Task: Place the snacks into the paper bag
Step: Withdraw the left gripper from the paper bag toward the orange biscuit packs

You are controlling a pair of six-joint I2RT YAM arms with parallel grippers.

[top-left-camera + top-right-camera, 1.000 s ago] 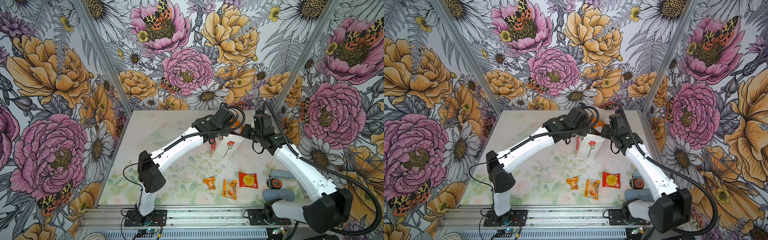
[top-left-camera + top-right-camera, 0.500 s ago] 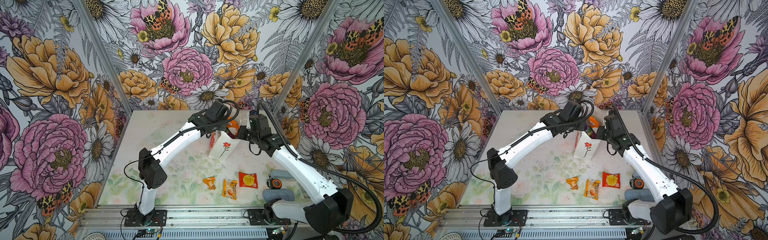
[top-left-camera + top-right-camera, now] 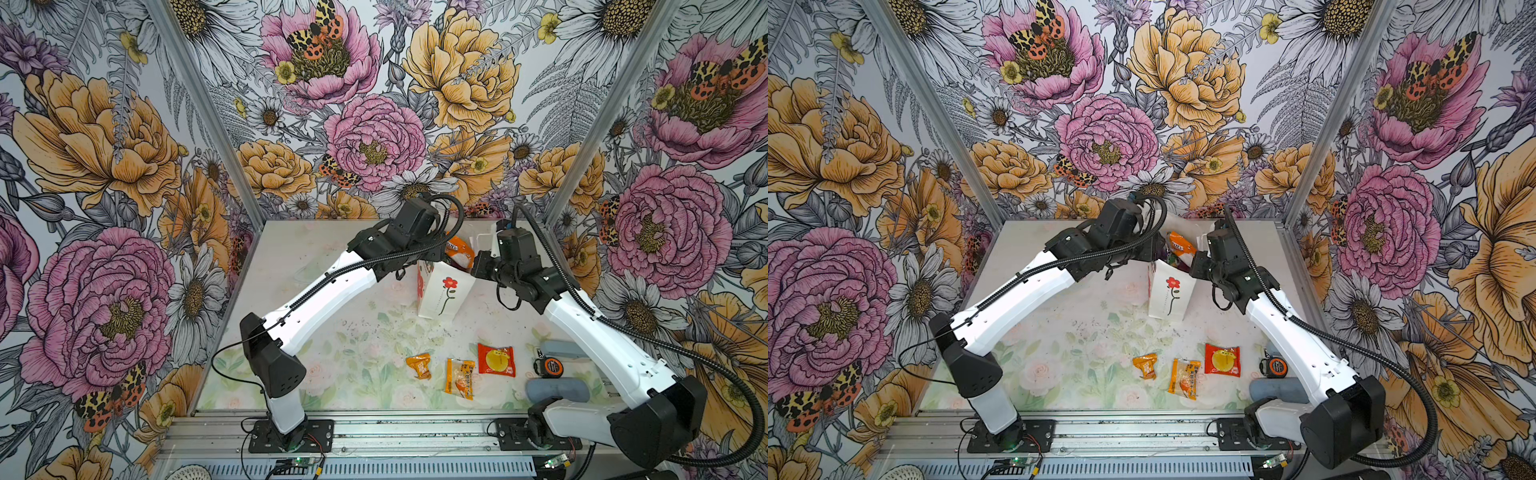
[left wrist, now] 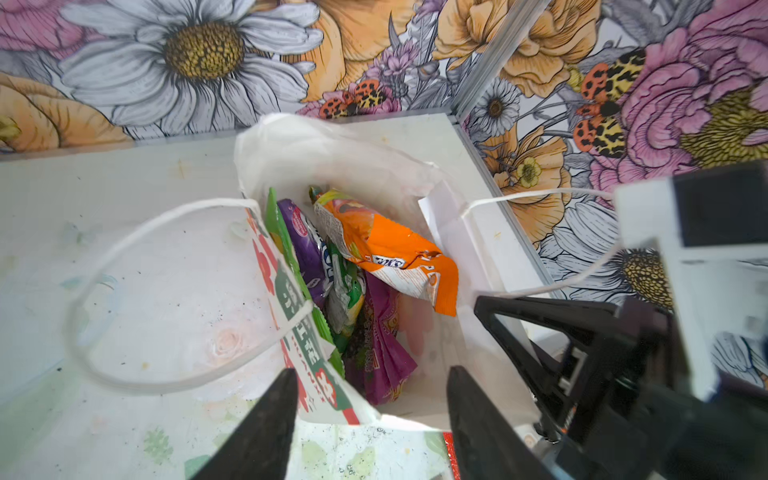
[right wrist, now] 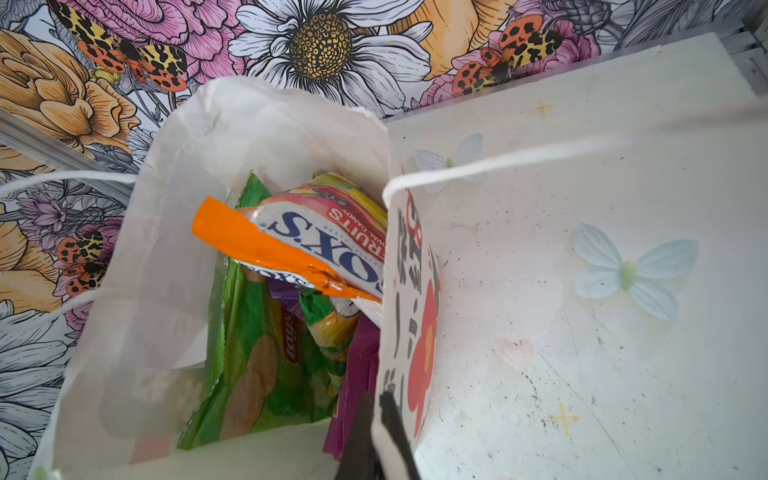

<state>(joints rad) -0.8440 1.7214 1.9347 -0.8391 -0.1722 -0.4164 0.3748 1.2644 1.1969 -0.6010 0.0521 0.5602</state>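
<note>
Toward the back of the tabletop [image 3: 332,332], the paper bag [image 3: 444,291] stands upright. The right end effector [image 5: 376,401] pinches its printed wall at the rim, evidently to steady it and hold the mouth wide. Above that mouth the left end effector [image 4: 370,374] hangs spread and empty. The orange Fox's packet [image 4: 390,253] lies atop the other snacks inside. A small orange sachet [image 3: 419,365], a longer orange sachet [image 3: 459,378] and a red sachet [image 3: 496,360] lie out front, not yet bagged.

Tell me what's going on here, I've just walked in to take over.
Two robot arms are packing snacks into a white paper bag. The right end effector is shut on the paper bag's rim. The left end effector hangs open above the bag's mouth, where an orange Fox's packet lies over a purple packet. Three small sachets lie on the table, not yet bagged.
</note>
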